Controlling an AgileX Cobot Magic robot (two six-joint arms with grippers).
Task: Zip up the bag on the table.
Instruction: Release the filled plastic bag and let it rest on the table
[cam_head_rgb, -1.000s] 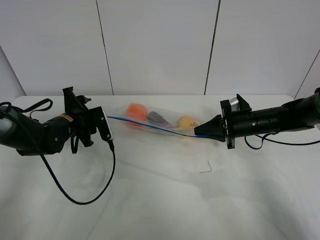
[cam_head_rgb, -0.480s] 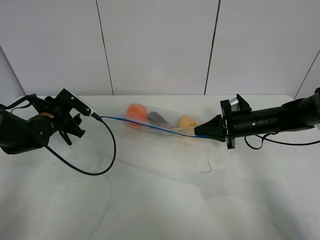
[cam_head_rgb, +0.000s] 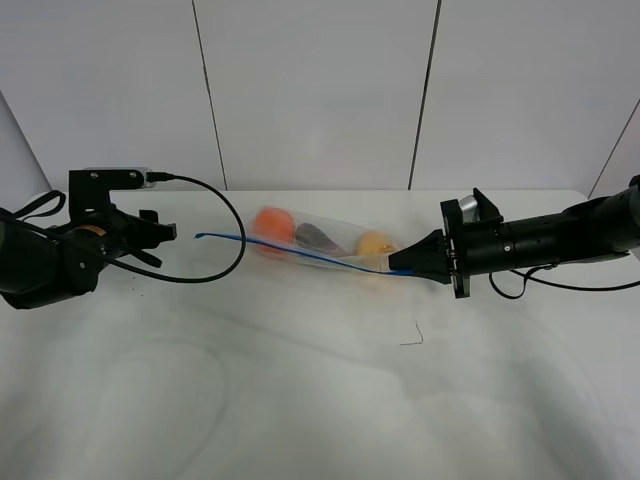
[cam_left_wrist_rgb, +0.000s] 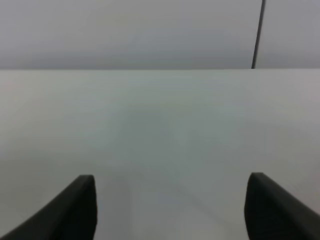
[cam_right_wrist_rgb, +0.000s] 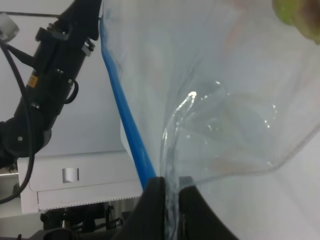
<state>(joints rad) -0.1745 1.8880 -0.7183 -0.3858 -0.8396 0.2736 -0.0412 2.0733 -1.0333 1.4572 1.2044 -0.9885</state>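
The clear bag (cam_head_rgb: 318, 243) lies on the white table (cam_head_rgb: 320, 400), with an orange, a dark eggplant and a yellow pear inside. Its blue zipper strip (cam_head_rgb: 290, 251) runs from a free left end to my right gripper (cam_head_rgb: 398, 263). That gripper is shut on the bag's right corner, and the right wrist view shows the pinch (cam_right_wrist_rgb: 170, 197) with the blue strip (cam_right_wrist_rgb: 125, 112) leading away. My left gripper (cam_head_rgb: 160, 232) is open and empty, left of the strip's end and apart from it. Its wrist view (cam_left_wrist_rgb: 170, 210) shows only bare table between the spread fingertips (cam_left_wrist_rgb: 80, 207).
A black cable (cam_head_rgb: 232, 250) loops from the left arm across the table toward the bag's left end. A small dark thread (cam_head_rgb: 413, 336) lies in front of the bag. A white panelled wall (cam_head_rgb: 320, 90) stands right behind the table's far edge.
My left gripper has let go of the zipper's left end, drawn back to the left and turned. The strip's end now lies free. The right gripper has not moved.
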